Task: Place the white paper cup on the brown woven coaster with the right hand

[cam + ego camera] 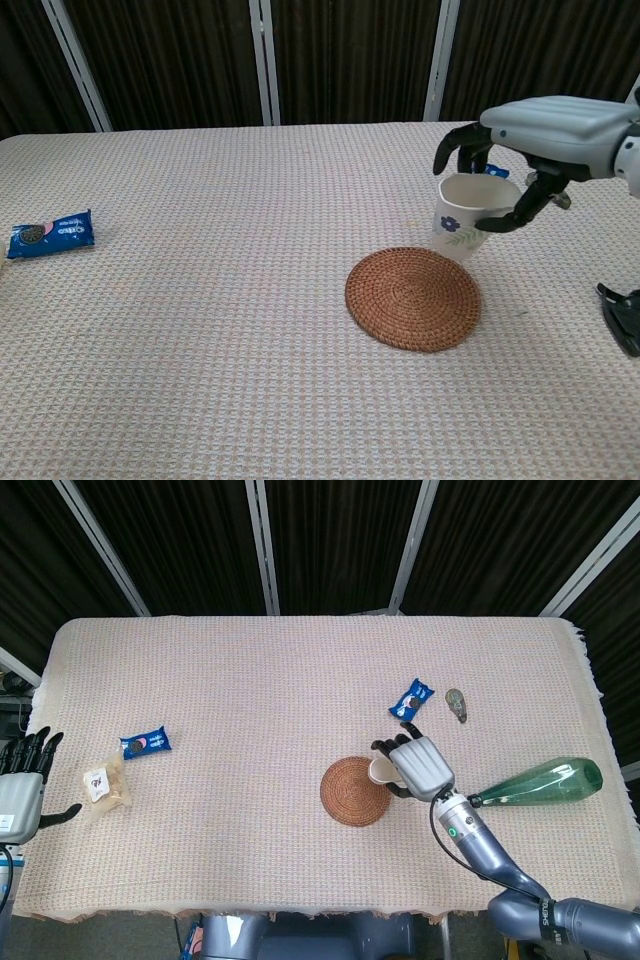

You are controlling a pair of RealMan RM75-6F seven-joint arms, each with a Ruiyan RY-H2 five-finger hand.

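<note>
My right hand (540, 130) (420, 764) holds the white paper cup (466, 214) (381, 771) by its rim, fingers curled around it. The cup has a small blue flower print and hangs tilted just above the table, at the right edge of the brown woven coaster (413, 297) (355, 791). The coaster lies flat with nothing on it. My left hand (22, 785) stays at the table's left edge, fingers spread and holding nothing.
A blue cookie packet (411, 699) and a small grey object (456, 704) lie behind my right hand. A green bottle (540, 783) lies on its side at the right. Another blue packet (50, 232) and a wrapped snack (105, 783) sit at the left.
</note>
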